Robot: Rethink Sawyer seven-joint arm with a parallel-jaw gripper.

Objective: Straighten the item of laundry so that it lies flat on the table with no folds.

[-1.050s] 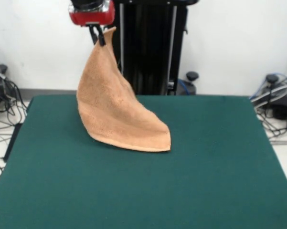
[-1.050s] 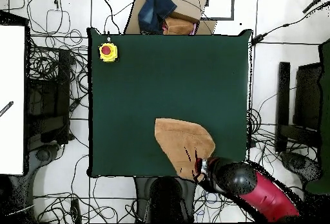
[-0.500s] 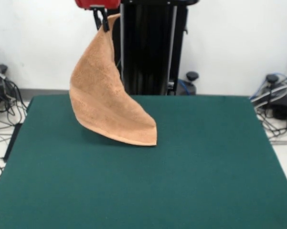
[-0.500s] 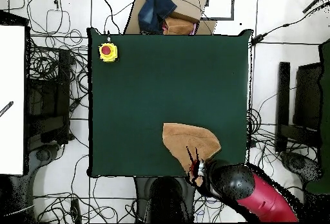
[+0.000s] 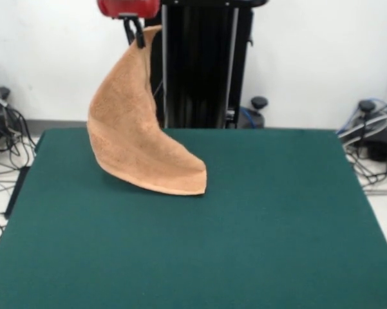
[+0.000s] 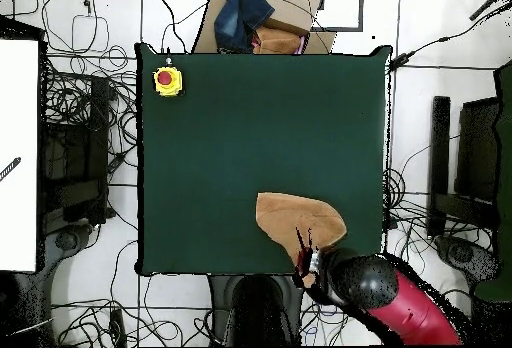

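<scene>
The fingers (image 5: 136, 37) pinch one corner of the terry towel (image 5: 136, 135), which hangs toward the surface (image 5: 245, 244) at 11 o'clock, lower edge resting. It looks soft, light and limp; corners seem the best hold.

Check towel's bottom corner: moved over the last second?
Yes. The towel, held by the gripper, has its bottom corner dragged leftward, toward the table's left edge.

The red and black arm (image 6: 400, 299) reaches in from the base side, its wrist over the table's far edge. The gripper (image 5: 134, 32) hangs high — black fingers (image 5: 138, 35) pointing down, pinched together on a corner of the towel (image 5: 132, 135).
</scene>
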